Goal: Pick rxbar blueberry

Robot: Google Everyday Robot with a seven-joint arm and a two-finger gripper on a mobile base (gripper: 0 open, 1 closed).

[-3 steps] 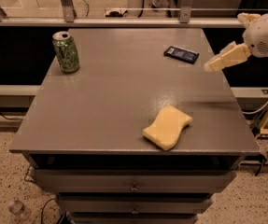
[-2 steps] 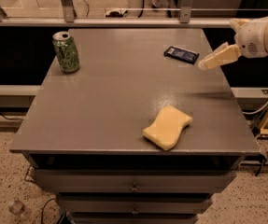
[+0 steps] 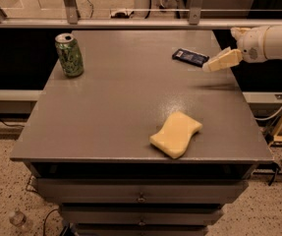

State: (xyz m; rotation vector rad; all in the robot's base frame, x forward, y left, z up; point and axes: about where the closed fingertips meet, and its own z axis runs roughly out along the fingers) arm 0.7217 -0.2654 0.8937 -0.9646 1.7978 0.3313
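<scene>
The rxbar blueberry [image 3: 190, 57] is a small flat dark blue bar lying on the far right part of the grey table [image 3: 121, 107]. My gripper [image 3: 214, 64] comes in from the right on a white arm and hangs above the table just right of the bar, its pale fingers pointing left toward it. It holds nothing.
A green can [image 3: 70, 54] stands upright at the far left of the table. A yellow sponge [image 3: 176, 134] lies near the front right edge. A metal rail [image 3: 130, 22] runs behind the table. Drawers sit below the front edge.
My gripper has moved left and slightly toward the bar, from beyond the table's right edge to just beside the bar. The bar, can and sponge have not moved.
</scene>
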